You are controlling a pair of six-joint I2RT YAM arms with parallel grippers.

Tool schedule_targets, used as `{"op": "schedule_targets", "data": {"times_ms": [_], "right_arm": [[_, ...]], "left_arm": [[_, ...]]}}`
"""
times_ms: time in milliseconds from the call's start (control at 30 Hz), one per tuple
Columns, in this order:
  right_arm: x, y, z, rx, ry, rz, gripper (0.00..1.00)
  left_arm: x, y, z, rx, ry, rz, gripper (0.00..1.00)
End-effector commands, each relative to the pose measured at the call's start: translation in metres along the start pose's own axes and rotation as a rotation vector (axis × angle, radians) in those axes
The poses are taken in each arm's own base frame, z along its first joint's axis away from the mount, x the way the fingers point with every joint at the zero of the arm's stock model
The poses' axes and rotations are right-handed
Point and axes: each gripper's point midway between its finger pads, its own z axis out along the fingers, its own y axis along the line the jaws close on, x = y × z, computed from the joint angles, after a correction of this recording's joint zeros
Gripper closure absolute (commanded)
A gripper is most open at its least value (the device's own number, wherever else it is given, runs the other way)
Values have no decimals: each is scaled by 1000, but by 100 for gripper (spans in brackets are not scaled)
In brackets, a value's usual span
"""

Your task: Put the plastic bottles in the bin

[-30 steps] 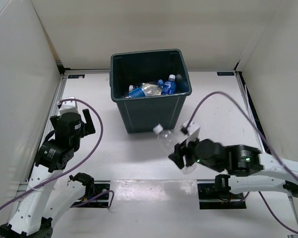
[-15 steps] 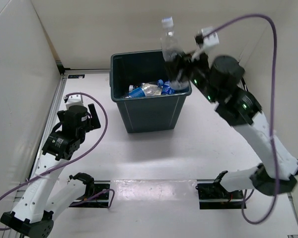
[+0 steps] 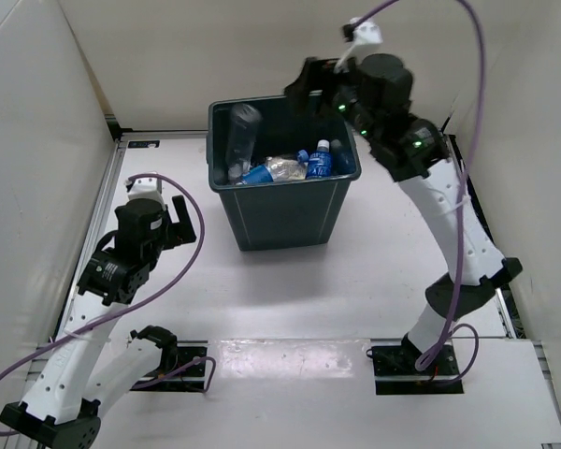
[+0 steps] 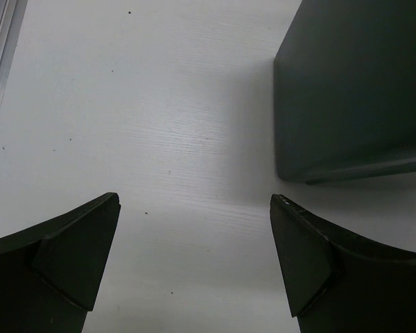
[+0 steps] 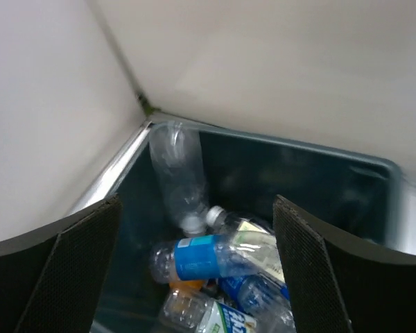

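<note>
The dark bin stands at the table's middle back and holds several plastic bottles, some with blue labels. A clear unlabelled bottle is inside it, cap down, against the left wall. My right gripper hangs open above the bin's far rim with nothing in it. In the right wrist view the clear bottle leans in the bin above a blue-labelled bottle, seen between the spread fingers of the right gripper. My left gripper is open over bare table left of the bin.
White walls close in the table on the left, back and right. In the left wrist view the bin's lower left corner lies ahead and right of the left gripper. Purple cables loop off both arms.
The right arm swung up from the table's front to above the bin carrying the clear bottle, then opened; the bottle dropped into the bin's left side. The left arm barely shifted.
</note>
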Motion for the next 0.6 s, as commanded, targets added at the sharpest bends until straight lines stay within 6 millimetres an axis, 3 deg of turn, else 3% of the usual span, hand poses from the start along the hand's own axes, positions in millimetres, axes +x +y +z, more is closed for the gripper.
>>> {"op": "schedule_targets", "data": {"times_ms": [0, 33, 67, 100, 133, 167, 200, 233, 300, 333, 400, 433, 467, 500, 533, 567], "right_arm": [[-50, -46, -53, 151, -96, 188, 10], [-47, -56, -59, 181, -86, 211, 10], [-32, -61, -63, 175, -27, 227, 10], [-25, -96, -75, 264, -12, 258, 10], [-28, -102, -91, 286, -27, 269, 10], [-6, -123, -100, 355, 13, 289, 10], [0, -137, -108, 391, 20, 311, 10], [-2, -146, -127, 422, 1, 322, 10], [27, -158, -143, 448, 63, 344, 10], [26, -157, -168, 460, 52, 353, 10], [64, -171, -177, 524, 139, 377, 10], [75, -178, -197, 564, 147, 400, 10], [82, -181, -203, 578, 157, 416, 10], [92, -192, -212, 623, 169, 444, 10], [115, -193, -219, 609, 219, 489, 10], [123, -189, -229, 622, 232, 496, 10]], "left_arm": [[-13, -6, -5, 42, -44, 3, 0], [-13, -7, -6, 51, -46, 30, 0], [-15, -10, -6, 72, -59, 33, 0], [-17, -11, -6, 83, -74, 36, 0], [-19, -13, -6, 92, -92, 38, 0], [-15, -14, -4, 100, -88, 43, 0], [-21, -18, -4, 121, -123, 35, 0], [-22, -19, -6, 135, -138, 32, 0], [-15, -20, -2, 145, -137, 40, 0], [-21, -21, -4, 156, -174, 24, 0], [-13, -21, 0, 160, -175, 8, 0], [-10, -21, 1, 168, -180, 3, 0], [-11, -23, 0, 182, -197, -5, 0], [0, -25, 3, 201, -182, -1, 0], [4, -31, 3, 241, -179, 16, 0], [-4, -34, -3, 269, -231, 10, 0]]}}
